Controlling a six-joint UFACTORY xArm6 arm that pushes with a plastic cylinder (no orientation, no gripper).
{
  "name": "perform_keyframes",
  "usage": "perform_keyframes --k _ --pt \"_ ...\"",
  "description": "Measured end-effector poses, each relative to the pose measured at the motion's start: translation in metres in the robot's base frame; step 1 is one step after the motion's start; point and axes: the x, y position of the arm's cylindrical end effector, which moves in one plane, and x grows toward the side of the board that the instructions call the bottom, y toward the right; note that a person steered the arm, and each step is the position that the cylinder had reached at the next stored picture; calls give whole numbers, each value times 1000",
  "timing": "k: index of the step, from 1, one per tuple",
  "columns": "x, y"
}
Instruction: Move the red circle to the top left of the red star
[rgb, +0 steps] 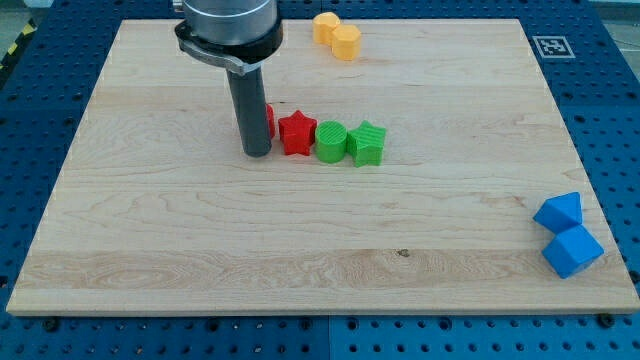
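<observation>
My tip (256, 153) sat on the wooden worktop (150, 230), a little toward ten o'clock from its centre. There was no gripper on the rod, so nothing could be open, closed or held. The red circle (270, 119) was almost wholly hidden behind the rod, only a sliver of red showing at its three o'clock edge, and I could not tell whether the tip touched it. Just at three o'clock of that sliver stood the red star (297, 133), and the two looked to be touching or nearly so. The row ran on toward three o'clock with a green round block (331, 142) and a green star (367, 143), packed close. Two yellow blocks (337, 36) sat together at the worktop's twelve o'clock edge, and two blue blocks (566, 233) at four o'clock near the corner
</observation>
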Motion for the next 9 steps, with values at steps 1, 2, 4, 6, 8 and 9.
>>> perform_keyframes --k 1,2,4,6,8,9 --pt "0 -26" --pt "-9 -51" --pt "-11 -32" --pt "-14 -28" --pt "-14 -10" --pt "-14 -3"
